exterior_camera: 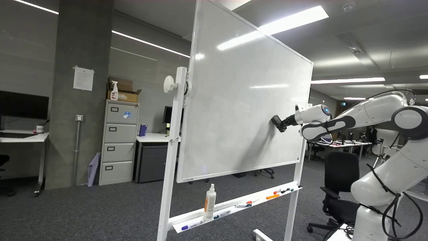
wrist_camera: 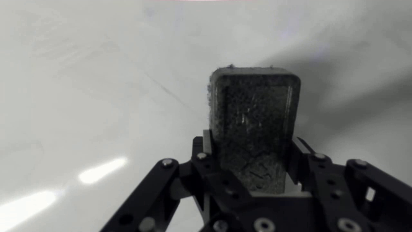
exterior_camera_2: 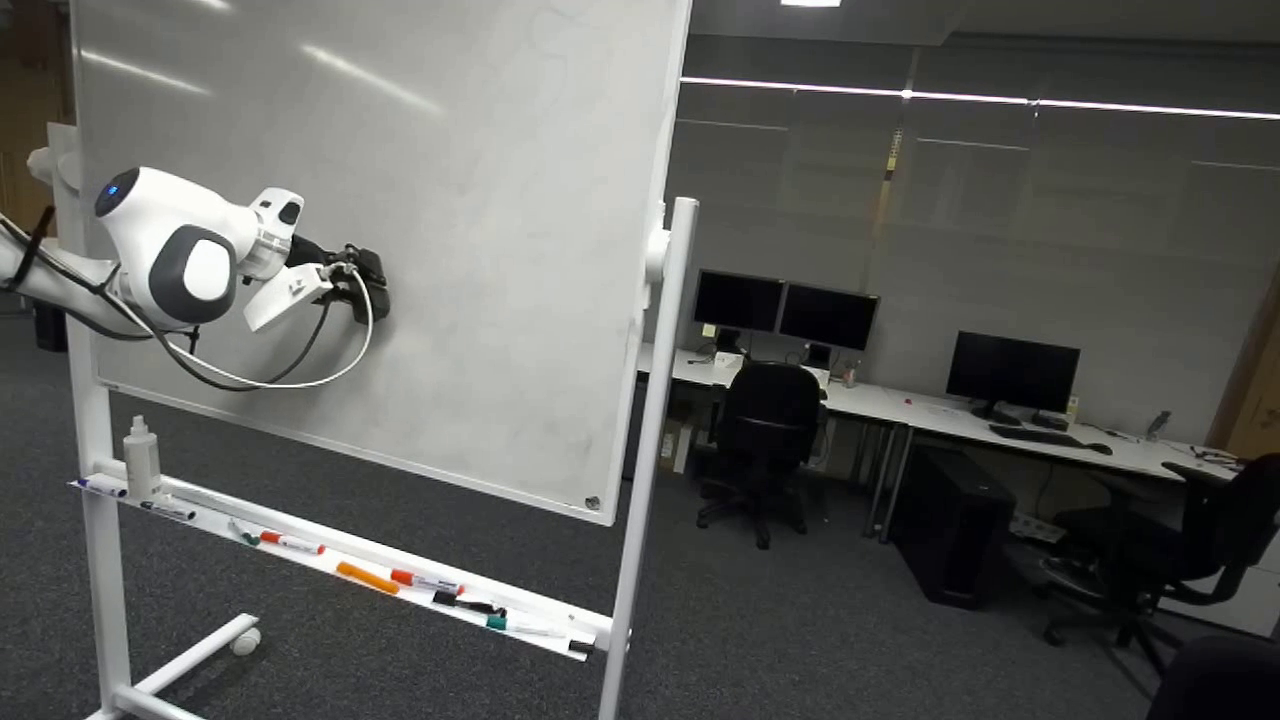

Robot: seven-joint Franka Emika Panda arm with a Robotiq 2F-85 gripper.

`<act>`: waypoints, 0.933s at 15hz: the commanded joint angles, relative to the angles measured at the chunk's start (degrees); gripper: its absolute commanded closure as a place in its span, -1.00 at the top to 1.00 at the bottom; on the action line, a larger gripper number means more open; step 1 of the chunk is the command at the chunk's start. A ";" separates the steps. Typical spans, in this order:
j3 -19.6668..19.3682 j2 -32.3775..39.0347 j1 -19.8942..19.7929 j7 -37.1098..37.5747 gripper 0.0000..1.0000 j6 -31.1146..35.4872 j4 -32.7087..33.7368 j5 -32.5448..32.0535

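In an exterior view, I see the big whiteboard (exterior_camera: 230, 90) first, and lower down, toward its right side, is a black eraser (wrist_camera: 254, 109), on the board or so near that I can't spot a gap, with round corners, little pale marks on its back and fuzzy bits along its edge. Next comes the dark gripper (wrist_camera: 253, 145), pinching the eraser by both sides. Last, the white arm (exterior_camera: 376, 108) stands at the far right, leans up, bends over at the top, and reaches left and a bit down toward the board.
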 commanded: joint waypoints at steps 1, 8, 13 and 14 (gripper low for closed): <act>0.34 1.07 -0.65 -0.19 -0.38 -2.45 2.08 -0.11; 2.98 1.38 -0.42 -0.06 -0.38 -3.22 3.67 -0.48; 6.98 1.91 -0.46 -0.30 -0.38 -3.67 6.07 -0.79; 7.85 2.05 -0.46 -0.38 -0.38 -3.75 6.84 -0.83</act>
